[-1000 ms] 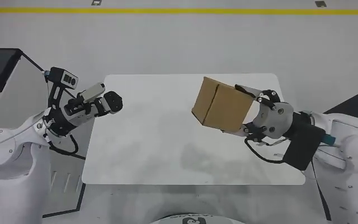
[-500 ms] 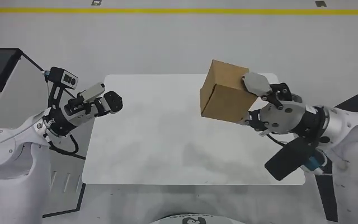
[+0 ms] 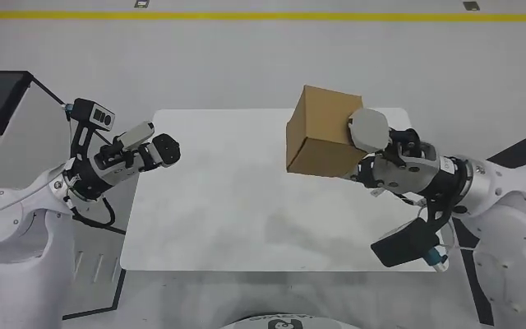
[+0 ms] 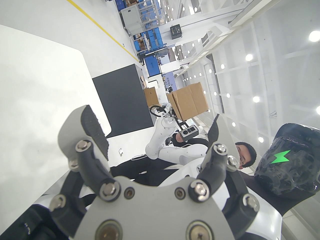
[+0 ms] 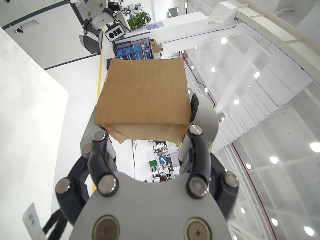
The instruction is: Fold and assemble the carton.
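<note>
Carton (image 3: 322, 132) has shifted up the frame and turned over the last second, from a corner-on tilt to a squarer set. The right wrist has rolled with it, so its dark camera block now hangs toward the lower right of the top view. Left arm has not shifted. In the top view the carton sits in the upper right, lifted off the table (image 3: 222, 214) and overlapping the table's far edge in the picture. Three brown faces show there, a lit top, a left side and a shaded front. Right hand (image 3: 362, 152) is clamped on the carton's right end, with one grey finger pad (image 3: 367, 129) lying flat on the top face near the corner; the other finger is under the carton and hidden from above. The right wrist view shows the same hold close up: the right hand (image 5: 143, 123) has a finger on each side of the carton (image 5: 142, 93), a crease runs across the broad face, and the near end has a ragged flap edge. White table (image 5: 22, 101) fills the left of that frame. Left hand (image 3: 164, 150) hangs over the table's left edge at mid-left of the top view, well apart from the carton. The left wrist view shows the left hand (image 4: 152, 119) spread wide with nothing between its ribbed pads. The carton (image 4: 188, 103) shows small at mid-frame beyond it, and the table (image 4: 37, 76) is on the left. Yellow floor line (image 3: 263, 15) crosses the top of the frame.
</note>
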You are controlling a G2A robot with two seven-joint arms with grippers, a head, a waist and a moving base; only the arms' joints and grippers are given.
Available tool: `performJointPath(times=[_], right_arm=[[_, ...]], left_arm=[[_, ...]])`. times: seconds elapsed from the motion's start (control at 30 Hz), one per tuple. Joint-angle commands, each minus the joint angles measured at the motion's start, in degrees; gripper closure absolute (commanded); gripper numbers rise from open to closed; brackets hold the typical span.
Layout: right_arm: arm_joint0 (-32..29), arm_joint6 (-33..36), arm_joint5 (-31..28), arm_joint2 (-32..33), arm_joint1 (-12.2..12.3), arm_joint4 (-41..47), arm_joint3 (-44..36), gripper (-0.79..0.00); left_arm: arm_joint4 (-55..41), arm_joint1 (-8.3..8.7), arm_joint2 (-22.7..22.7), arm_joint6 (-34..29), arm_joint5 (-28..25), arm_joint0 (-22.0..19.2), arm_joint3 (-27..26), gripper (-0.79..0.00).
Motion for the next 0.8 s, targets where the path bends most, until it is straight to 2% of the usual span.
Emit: performJointPath(times=[0.0,0.33,0.63,0.7,0.77], right_arm=[[1.3,-1.7,3.0,-1.2,0.4,-8.8,-0.2,0.0],[6.7,-5.0,18.5,-8.6,0.9,-28.0,-0.2,0.0],[7.0,-5.2,19.0,-9.6,0.9,-29.2,-0.2,0.0],[7.4,-7.1,20.4,-9.9,1.3,-35.8,-0.2,0.0],[6.9,-5.9,23.9,-10.2,1.2,-35.9,-0.2,0.0]], left_arm=[[0.0,0.0,0.0,0.0,0.0,0.0,0.0,-0.785],[0.0,0.0,0.0,0.0,0.0,0.0,0.0,-0.785],[0.0,0.0,0.0,0.0,0.0,0.0,0.0,-0.785],[0.0,0.0,0.0,0.0,0.0,0.0,0.0,-0.785],[0.0,0.0,0.0,0.0,0.0,0.0,0.0,-0.785]])
